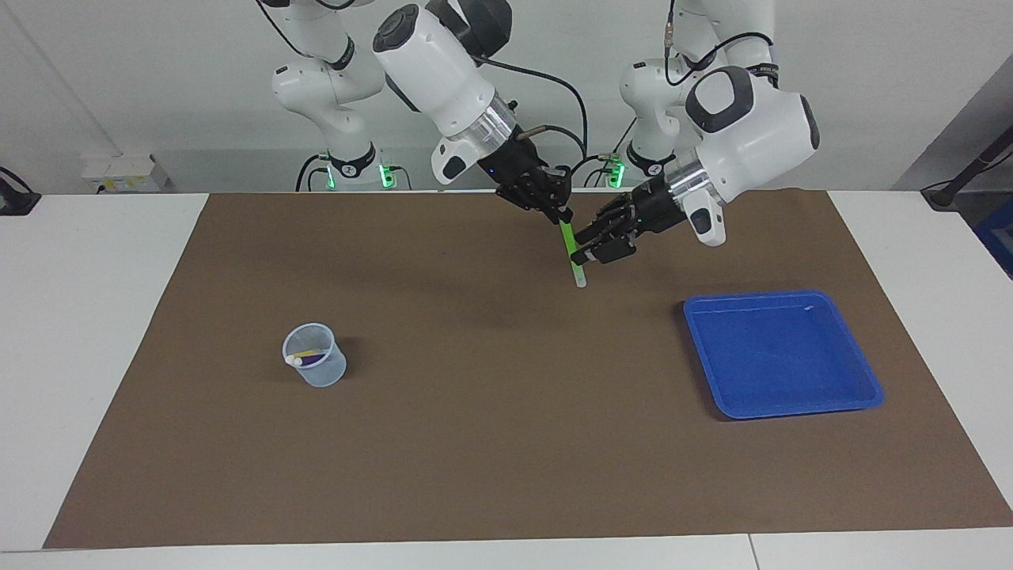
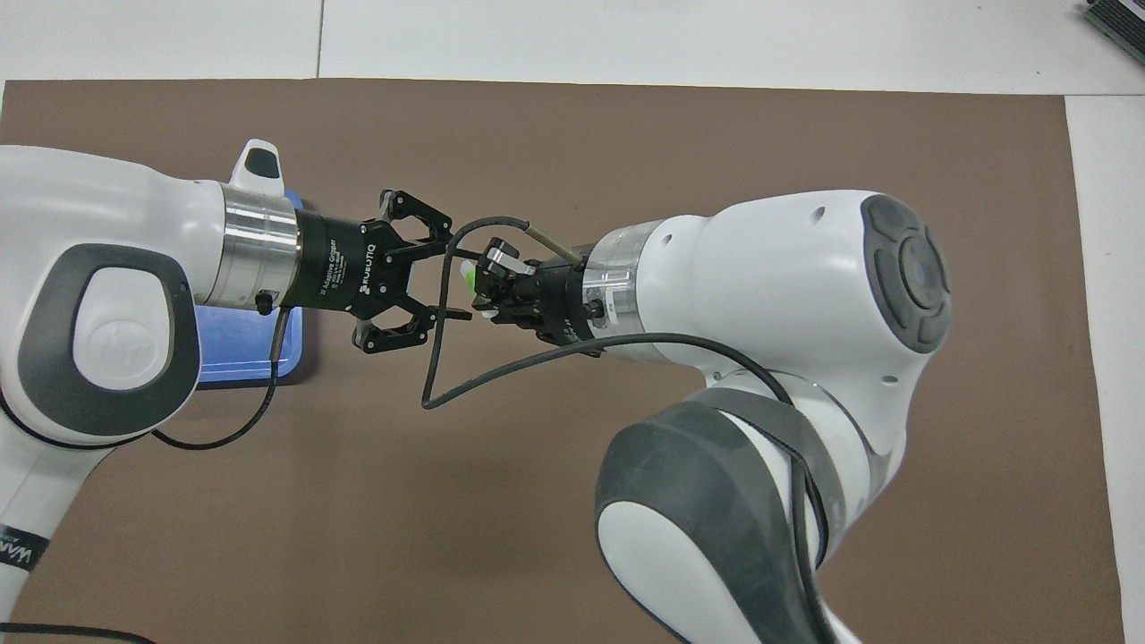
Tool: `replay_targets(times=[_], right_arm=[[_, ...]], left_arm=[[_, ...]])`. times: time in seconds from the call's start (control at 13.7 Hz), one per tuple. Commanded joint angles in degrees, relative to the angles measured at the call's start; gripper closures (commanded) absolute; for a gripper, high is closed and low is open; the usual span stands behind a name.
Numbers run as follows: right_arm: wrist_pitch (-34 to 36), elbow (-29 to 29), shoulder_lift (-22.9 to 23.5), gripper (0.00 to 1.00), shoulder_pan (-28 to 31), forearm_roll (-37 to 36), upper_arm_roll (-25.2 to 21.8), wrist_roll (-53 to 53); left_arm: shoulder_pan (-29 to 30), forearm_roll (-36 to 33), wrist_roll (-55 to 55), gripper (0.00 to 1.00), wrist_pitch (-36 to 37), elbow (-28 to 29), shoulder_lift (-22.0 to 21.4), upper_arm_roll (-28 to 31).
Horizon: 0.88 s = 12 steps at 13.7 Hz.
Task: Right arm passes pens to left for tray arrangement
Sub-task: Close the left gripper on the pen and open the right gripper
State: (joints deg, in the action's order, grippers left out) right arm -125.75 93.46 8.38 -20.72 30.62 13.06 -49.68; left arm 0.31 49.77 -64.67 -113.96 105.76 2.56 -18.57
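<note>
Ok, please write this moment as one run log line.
right claw: holds green pen | left claw: at pen | tray: empty

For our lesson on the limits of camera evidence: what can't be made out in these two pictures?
- Overhead view: cup hidden under the right arm.
- Overhead view: blue tray mostly covered by the left arm.
- Overhead view: green pen nearly all hidden by the right gripper.
- Facing view: whether the left gripper already grips the pen; too small.

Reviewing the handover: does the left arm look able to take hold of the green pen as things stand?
Probably yes. The right gripper holds the green pen by its top end over the mat, leaving the lower shaft bare. The left gripper is already at that shaft, with nothing between them.
</note>
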Motion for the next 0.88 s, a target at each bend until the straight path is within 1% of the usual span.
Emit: replay_targets(times=[0.0, 0.37, 0.44, 0.51, 0.58, 0.8], right_arm=[[-0.55, 0.76, -0.38, 0.85, 0.24, 0.50, 0.21, -0.24], [-0.46, 0.76, -0.38, 0.85, 0.33, 0.50, 0.21, -0.16], [-0.46, 0.76, -0.38, 0.85, 0.33, 0.50, 0.21, -0.16], [-0.37, 0.76, -0.38, 0.85, 0.33, 0.50, 0.21, -0.16], [-0.37, 0.76, -0.38, 0.85, 0.33, 0.50, 0.21, -0.07], [-0.37, 0.76, -0.38, 0.85, 0.42, 0.50, 0.21, -0.07]], left_arm=[[-0.48, -0.81, 0.86, 0.53, -1.09, 1.29, -0.72, 0.29], [-1.18, -0.81, 0.95, 0.54, -1.88, 1.81, -0.89, 0.29], [-1.18, -0.81, 0.95, 0.66, -1.97, 1.99, -0.89, 0.29], [-1.18, -0.81, 1.04, 0.84, -1.97, 1.99, -0.89, 0.29], [-1.18, -0.81, 1.82, 1.00, -1.79, 1.82, -0.89, 0.29], [-1.27, -0.81, 2.36, 1.00, -1.97, 1.82, -0.89, 0.29]])
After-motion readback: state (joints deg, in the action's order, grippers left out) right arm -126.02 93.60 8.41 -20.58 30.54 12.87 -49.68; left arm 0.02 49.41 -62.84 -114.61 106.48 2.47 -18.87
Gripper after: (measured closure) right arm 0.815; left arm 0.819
